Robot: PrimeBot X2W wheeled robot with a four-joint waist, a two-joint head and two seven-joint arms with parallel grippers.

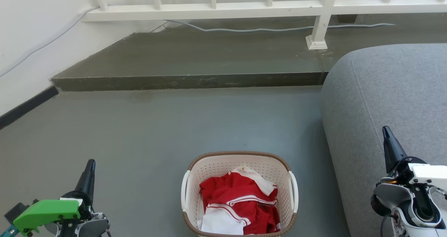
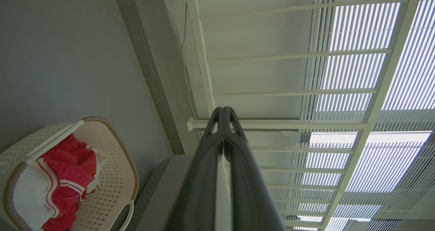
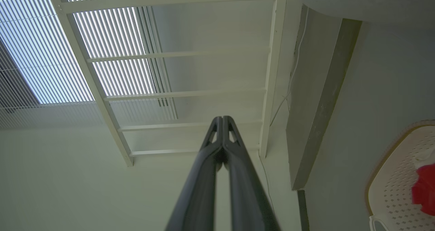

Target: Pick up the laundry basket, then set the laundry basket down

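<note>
The laundry basket [image 1: 216, 165] stands on the grey floor at the bottom middle of the head view, cream-white and perforated with a brown rim and white side handles. Red and white clothes [image 1: 241, 204] lie inside it. My left gripper [image 1: 90, 165] is at the lower left, well apart from the basket, its fingers shut with nothing between them. My right gripper [image 1: 386, 132] is at the lower right over the sofa, also shut and empty. The left wrist view has the basket [image 2: 115, 176] at lower left and the touching fingertips of my left gripper [image 2: 223, 112]. The right wrist view shows my right gripper [image 3: 222, 120] and the basket [image 3: 390, 186] at its right edge.
A grey sofa [image 1: 391, 97] rises close to the basket's right side. A raised concrete step [image 1: 188, 81] crosses the floor ahead, with a white railing [image 1: 216, 8] and a cable [image 1: 244, 29] on it. A white wall [image 1: 31, 38] closes the left.
</note>
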